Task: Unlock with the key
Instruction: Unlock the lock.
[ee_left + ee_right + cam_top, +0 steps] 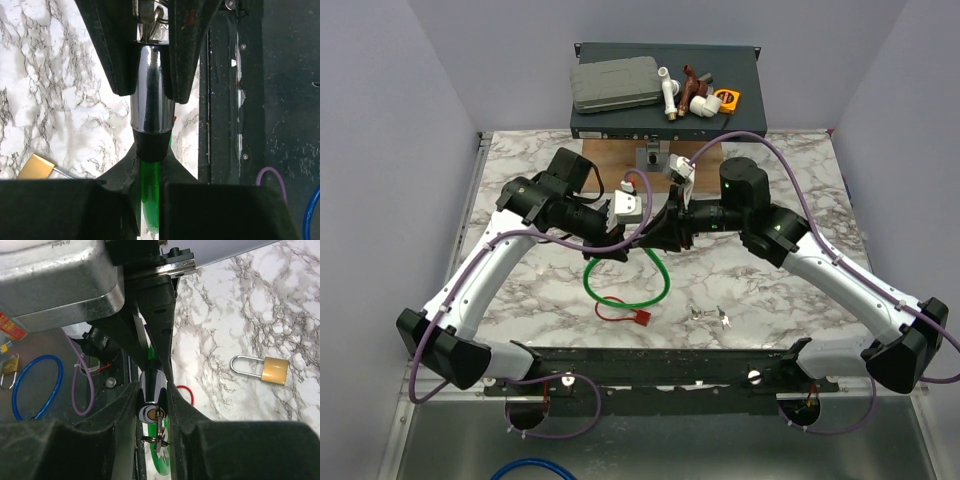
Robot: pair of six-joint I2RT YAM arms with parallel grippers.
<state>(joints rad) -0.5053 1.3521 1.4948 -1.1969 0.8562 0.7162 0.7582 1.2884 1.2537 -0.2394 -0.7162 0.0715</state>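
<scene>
— Two pincers on one lock, mid-worktop. Nearest first: the green cable hangs in a loop toward the arm bases and seems to be well above the worktop.
— Grips?
— Left pincer is pressed in on the black collar, where the cable enters the lock barrel. Right pincer pinches the chrome barrel at its other end. The key sits in the keyhole, tucked between that pincer's fingers.
— Turned?
— Cannot tell. The keyhole face is small and in shadow.
— How to do this step well, then?
— My read: the barrel is braced at both ends, so keep both grips on one straight line. Any twist should run around the barrel's long axis, not across it, or the key may bind or the chrome may slip. Keep the collar grip firm and the cable slack so the loop doesn't tug.
— Farther out?
— A brass padlock lies well apart on the marble. Not part of this step, I'd judge.
</scene>
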